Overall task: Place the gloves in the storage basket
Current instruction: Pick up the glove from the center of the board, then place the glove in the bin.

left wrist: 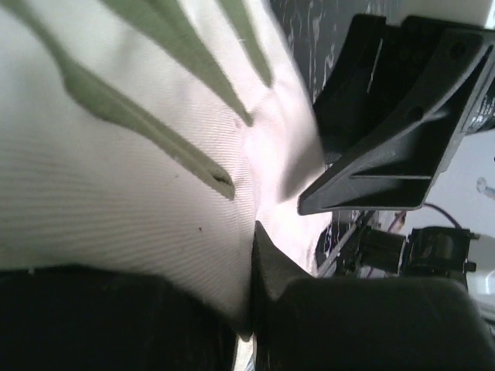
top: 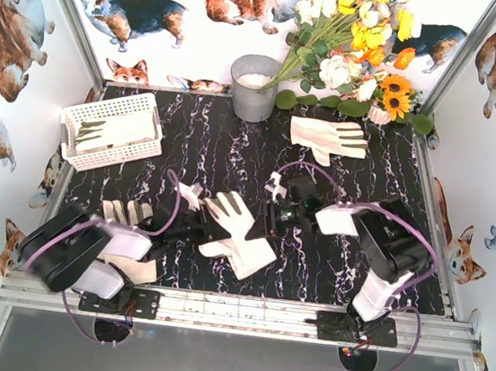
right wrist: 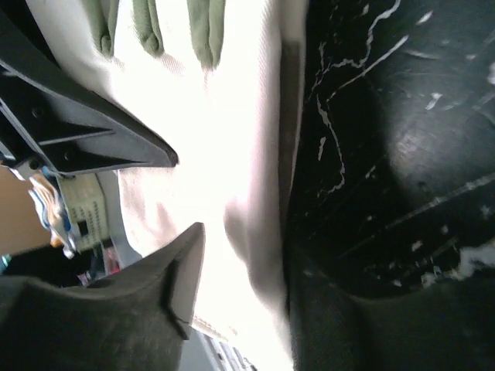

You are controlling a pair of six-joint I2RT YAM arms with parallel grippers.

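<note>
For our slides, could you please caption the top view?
Left arm and right arm meet at a glove mid-table; another glove lies in the storage basket.

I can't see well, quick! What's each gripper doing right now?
Left gripper: closed, holding the glove.
Right gripper: open, not holding anything.
</note>
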